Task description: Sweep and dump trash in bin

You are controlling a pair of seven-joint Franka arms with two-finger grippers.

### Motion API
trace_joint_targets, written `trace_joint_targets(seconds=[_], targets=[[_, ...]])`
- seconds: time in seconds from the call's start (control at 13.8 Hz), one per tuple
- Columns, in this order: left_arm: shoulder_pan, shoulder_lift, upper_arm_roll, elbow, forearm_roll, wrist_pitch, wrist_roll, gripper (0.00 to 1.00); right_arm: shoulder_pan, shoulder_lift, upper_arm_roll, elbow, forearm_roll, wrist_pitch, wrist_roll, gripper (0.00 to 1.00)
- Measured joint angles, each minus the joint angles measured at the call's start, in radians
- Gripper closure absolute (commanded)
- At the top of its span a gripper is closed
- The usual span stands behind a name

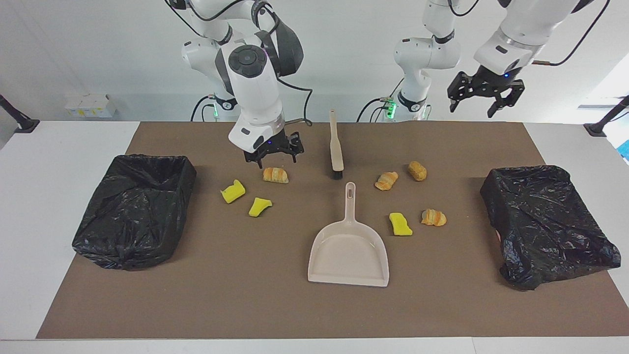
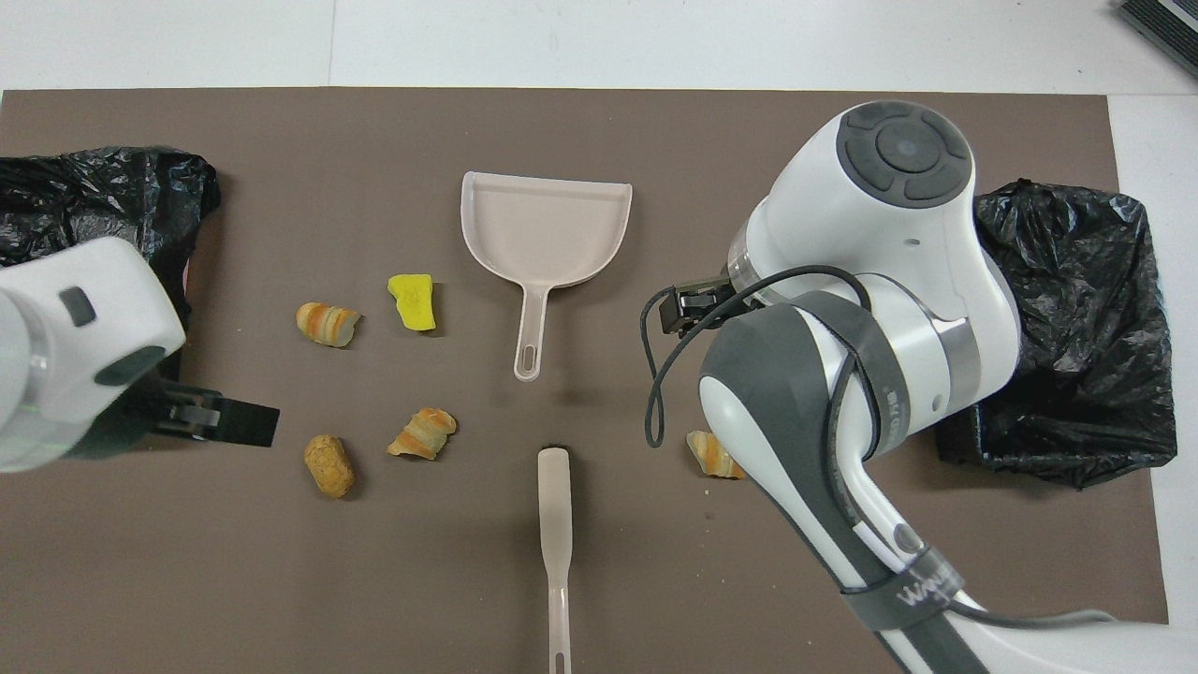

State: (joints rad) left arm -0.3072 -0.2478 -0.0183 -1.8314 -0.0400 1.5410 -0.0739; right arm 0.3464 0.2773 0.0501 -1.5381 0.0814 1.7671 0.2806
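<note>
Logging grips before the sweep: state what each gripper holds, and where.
Nothing is held. The right gripper hangs, jaws open, over the mat between the dustpan and two yellow pieces; the left gripper is raised and open.

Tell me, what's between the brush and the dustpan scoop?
Only the dustpan's own handle, pointing at the brush's bristles; the facing view shows bare mat otherwise.

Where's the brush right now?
The brush lies mid-mat, bristles toward the dustpan handle, between two croissants.
</note>
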Motion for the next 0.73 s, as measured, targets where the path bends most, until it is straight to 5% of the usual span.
trace_joint_targets(seconds=[0.22, 0.73], targets=[[-0.111, -0.083, -0.003, -0.164, -0.001, 0.059, -0.116, 0.0, 0.001, 0.045, 0.002, 0.013, 0.006, 0.095, 0.015, 0.03], [-0.381, -0.108, -0.005, -0.423, -0.003, 0.328, -0.378, 0.0, 0.038, 0.21, 0.089, 0.102, 0.036, 0.295, 0.216, 0.03]])
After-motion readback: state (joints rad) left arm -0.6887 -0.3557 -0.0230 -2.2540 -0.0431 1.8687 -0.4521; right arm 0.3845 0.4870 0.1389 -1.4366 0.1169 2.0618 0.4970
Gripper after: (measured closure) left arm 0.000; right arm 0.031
